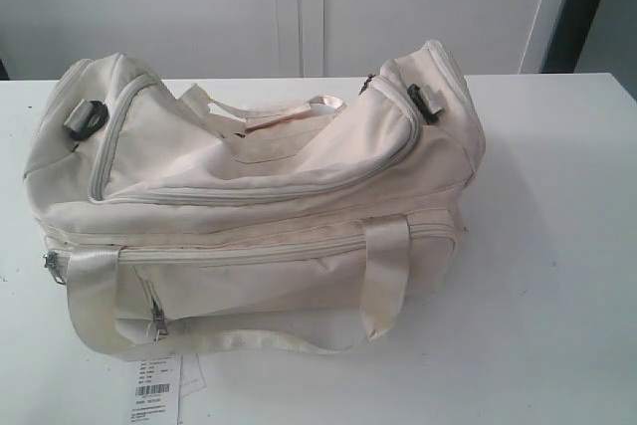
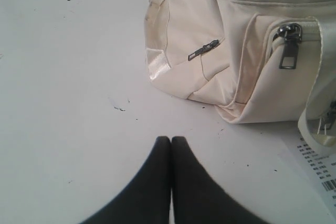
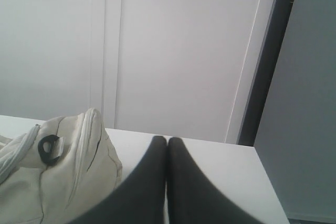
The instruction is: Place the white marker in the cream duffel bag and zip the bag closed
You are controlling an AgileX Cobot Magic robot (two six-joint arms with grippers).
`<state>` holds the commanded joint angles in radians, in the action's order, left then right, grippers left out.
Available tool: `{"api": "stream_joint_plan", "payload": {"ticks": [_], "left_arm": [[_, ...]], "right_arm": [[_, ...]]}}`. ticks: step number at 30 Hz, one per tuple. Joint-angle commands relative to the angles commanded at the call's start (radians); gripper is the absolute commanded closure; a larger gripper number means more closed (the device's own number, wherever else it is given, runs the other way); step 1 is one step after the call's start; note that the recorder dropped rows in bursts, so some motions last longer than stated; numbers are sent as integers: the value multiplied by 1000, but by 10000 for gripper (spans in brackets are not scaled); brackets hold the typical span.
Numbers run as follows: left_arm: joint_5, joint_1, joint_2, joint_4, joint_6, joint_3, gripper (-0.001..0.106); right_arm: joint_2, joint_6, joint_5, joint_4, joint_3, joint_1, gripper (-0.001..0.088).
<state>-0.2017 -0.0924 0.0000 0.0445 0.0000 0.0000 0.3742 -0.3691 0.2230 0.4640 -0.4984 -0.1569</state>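
The cream duffel bag (image 1: 269,206) is soft, slack fabric, slumped and creased in the middle, with rounded, padded ends. It lies on the smooth white desk (image 1: 557,296). Its long axis runs from the left arm's side to the right arm's side, and its front pocket faces the exterior camera. Glossy cream webbing handles (image 1: 383,276) loop down over that face. A grey zipper line curves along the top panel and looks drawn shut, so what is inside cannot be seen.

The left end effector (image 2: 171,140) has smooth black tapered fingers pressed together, holding nothing. One end of the bag sits just ahead of it and off to one side, near but apart, with a grey metal zipper pull (image 2: 289,53) hanging there. A printed paper tag (image 1: 159,390) lies flat by that corner.

The right end effector (image 3: 167,140) is likewise closed and empty. The bag's other end is beside it, bearing a black strap ring (image 3: 48,149).
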Motion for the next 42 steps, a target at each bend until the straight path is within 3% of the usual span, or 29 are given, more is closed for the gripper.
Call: {"api": "stream_joint_plan", "payload": {"ticks": [8, 14, 16, 38, 42], "left_arm": [[0, 0, 0, 0, 0, 0, 1053], [0, 0, 0, 0, 0, 0, 1053], [0, 0, 0, 0, 0, 0, 1053], [0, 0, 0, 0, 0, 0, 1053], [0, 0, 0, 0, 0, 0, 1053]], "right_arm": [[0, 18, 0, -22, 0, 0, 868], [0, 335, 48, -243, 0, 0, 868], [0, 369, 55, -297, 0, 0, 868], [0, 369, 93, -333, 0, 0, 868], [-12, 369, 98, -314, 0, 38, 868]]}}
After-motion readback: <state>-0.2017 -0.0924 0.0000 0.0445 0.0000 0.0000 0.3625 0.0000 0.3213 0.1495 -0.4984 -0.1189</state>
